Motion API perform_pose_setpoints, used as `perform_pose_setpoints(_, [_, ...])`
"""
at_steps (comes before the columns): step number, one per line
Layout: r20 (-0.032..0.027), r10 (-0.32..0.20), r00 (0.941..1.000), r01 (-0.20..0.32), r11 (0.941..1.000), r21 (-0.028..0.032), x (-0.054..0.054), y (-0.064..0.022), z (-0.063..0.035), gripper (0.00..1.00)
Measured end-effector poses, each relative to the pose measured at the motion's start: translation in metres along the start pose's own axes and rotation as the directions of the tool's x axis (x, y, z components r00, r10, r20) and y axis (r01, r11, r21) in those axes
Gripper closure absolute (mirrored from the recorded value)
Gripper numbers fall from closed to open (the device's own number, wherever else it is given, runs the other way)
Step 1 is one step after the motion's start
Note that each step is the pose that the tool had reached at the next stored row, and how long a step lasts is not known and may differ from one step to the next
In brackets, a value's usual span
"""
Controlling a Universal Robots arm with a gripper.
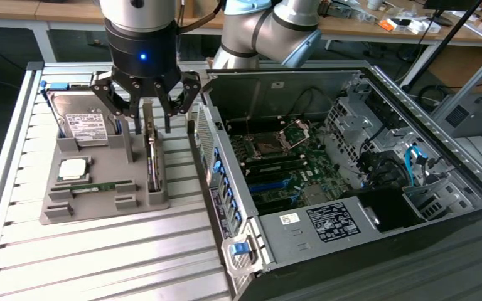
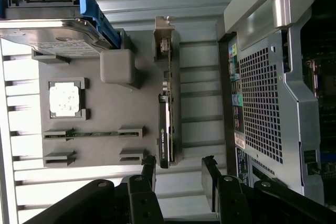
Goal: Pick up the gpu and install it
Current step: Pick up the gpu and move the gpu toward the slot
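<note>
Exterior view first: the gpu (image 1: 151,157) stands on its long edge in a slot of a grey holder (image 1: 82,213), directly beneath the gripper (image 1: 149,122). The gripper hangs over the card's far end, with one finger on each side of it. The wrist view shows the gpu (image 2: 167,114) in line with the gap between the two fingers (image 2: 148,169), nearer to one finger than to the other. Whether that finger touches the card cannot be told.

The card is thin and flat. Seen edge-on, it shows a green board edge, a black cooler block with small white lettering along one face, and a silver metal bracket at the end farthest from the wrist camera.

The gripper (image 2: 178,174) is spread wide with its black fingers well apart, and it holds nothing.

On the same holder (image 2: 110,145), a silver hard drive (image 1: 86,125) with a white label stands tilted in its own slot on the side of the gpu toward the exterior view's left. A square processor chip (image 1: 72,168) lies flat near it, and a narrow green memory stick (image 1: 98,185) stands on its long edge in slots. The holder sits on a slatted metal desk (image 1: 98,263). Just beside it, on the exterior view's right, lies an open computer case (image 1: 442,163) with its motherboard (image 1: 283,157) exposed.
</note>
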State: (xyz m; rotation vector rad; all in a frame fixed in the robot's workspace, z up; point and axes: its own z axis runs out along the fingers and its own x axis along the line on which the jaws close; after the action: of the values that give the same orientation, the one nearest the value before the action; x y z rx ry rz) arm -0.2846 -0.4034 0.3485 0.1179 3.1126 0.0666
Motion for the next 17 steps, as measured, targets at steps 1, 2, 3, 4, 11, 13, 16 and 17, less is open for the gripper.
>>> perform_pose_setpoints(1, [0.0000,0.000,1.0000,0.000,1.0000,0.0000,0.0000,0.0000,0.0005,0.52])
perform_pose_setpoints(2, [0.0000,0.000,1.0000,0.000,1.0000,0.0000,0.0000,0.0000,0.0010,0.52])
perform_pose_setpoints(3, [0.0000,0.000,1.0000,0.000,1.0000,0.0000,0.0000,-0.0001,0.0013,0.52])
perform_pose_setpoints(4, [0.0000,0.000,1.0000,0.000,1.0000,0.0000,0.0000,-0.0001,0.0016,0.52])
perform_pose_setpoints(11, [0.0001,0.000,1.0000,0.000,1.0000,0.0000,0.0001,-0.0002,0.0043,0.52])
perform_pose_setpoints(13, [0.0000,0.000,1.0000,0.000,1.0000,0.0000,0.0002,-0.0003,0.0080,0.52])
perform_pose_setpoints(16, [0.0000,0.000,1.0000,0.000,1.0000,0.0001,0.0002,-0.0004,0.0101,0.52])
perform_pose_setpoints(17, [0.0000,0.000,1.0000,0.000,1.0000,0.0000,0.0002,-0.0004,0.0102,0.52])
